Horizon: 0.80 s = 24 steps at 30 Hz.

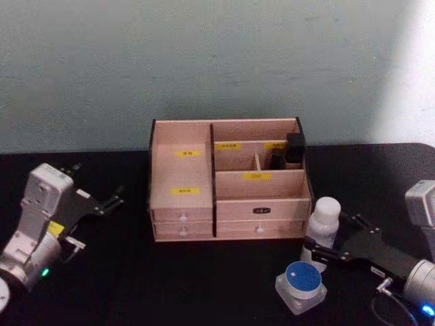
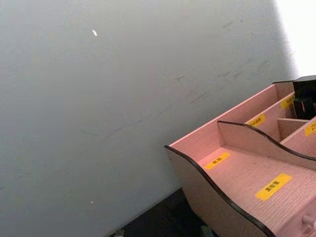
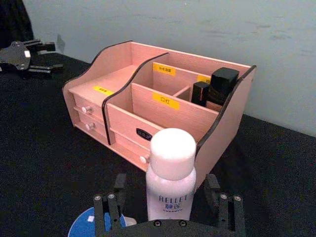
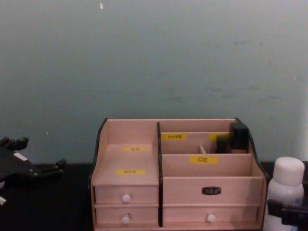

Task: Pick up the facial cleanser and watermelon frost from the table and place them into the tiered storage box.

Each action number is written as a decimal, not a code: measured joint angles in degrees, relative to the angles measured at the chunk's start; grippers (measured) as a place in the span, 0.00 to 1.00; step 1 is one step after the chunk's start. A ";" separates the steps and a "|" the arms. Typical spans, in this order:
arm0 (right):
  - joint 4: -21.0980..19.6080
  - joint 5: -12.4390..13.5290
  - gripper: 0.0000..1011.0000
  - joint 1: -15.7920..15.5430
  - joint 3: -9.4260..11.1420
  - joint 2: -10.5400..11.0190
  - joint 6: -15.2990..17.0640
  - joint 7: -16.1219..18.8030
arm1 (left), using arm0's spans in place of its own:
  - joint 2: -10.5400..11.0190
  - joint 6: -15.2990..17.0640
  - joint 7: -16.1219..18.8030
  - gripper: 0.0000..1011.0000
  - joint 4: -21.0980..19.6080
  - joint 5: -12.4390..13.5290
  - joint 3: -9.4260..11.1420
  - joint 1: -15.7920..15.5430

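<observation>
Right pincer astride one white bottle, one small jar outside it

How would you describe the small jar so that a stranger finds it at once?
Start at the wooden box on the black table. By its front right corner stands a tall white bottle, between the open jaws of the right gripper; the jar sits just before it, nearer the robot. It is short and squat, with a wide blue lid.
</observation>
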 joint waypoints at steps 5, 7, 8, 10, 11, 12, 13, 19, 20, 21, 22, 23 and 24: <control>0.04 -0.18 0.99 0.07 -0.06 -0.02 0.00 0.00 | 0.00 0.00 0.00 0.99 0.00 0.00 0.00 0.00; 0.03 -0.17 0.99 0.05 -0.05 -0.01 0.00 0.00 | 0.00 0.00 0.00 0.99 0.00 0.00 0.00 0.00; 0.02 -0.16 0.99 0.05 -0.04 0.00 0.00 -0.01 | 0.00 0.00 0.00 0.99 0.00 0.00 0.00 0.00; 0.00 -0.13 0.99 0.02 -0.03 0.01 0.00 -0.01 | 0.00 0.00 0.00 0.99 0.00 0.00 0.00 0.00; -0.01 -0.11 0.99 0.01 -0.02 0.02 0.00 -0.02 | 0.00 0.00 0.00 0.99 0.00 0.00 0.00 0.00; -0.02 -0.09 0.99 0.00 -0.01 0.02 0.00 -0.02 | 0.00 0.00 0.00 0.99 0.00 0.00 0.00 0.00; -0.04 -0.06 0.99 -0.02 0.00 0.03 0.00 -0.02 | 0.00 0.00 0.00 0.99 0.00 0.00 0.00 0.00; -0.06 0.03 0.99 -0.07 0.03 0.06 -0.02 -0.04 | 0.00 0.00 0.00 0.99 0.00 0.00 0.00 0.00; -0.07 0.04 0.98 -0.07 0.03 0.06 -0.02 -0.04 | 0.00 0.00 0.00 0.99 0.00 0.00 0.00 0.00; -0.07 0.05 0.97 -0.08 0.03 0.07 -0.03 -0.04 | 0.00 0.00 0.00 0.99 0.00 0.00 0.00 0.00; -0.08 0.07 0.93 -0.08 0.04 0.07 -0.03 -0.04 | 0.00 0.00 0.00 0.99 0.00 0.00 0.00 0.00; -0.09 0.08 0.92 -0.09 0.05 0.08 -0.03 -0.04 | 0.00 0.00 0.00 0.99 0.00 0.00 0.00 0.00; -0.09 0.09 0.91 -0.09 0.05 0.08 -0.04 -0.04 | 0.00 0.00 0.00 0.99 0.00 0.00 0.00 0.00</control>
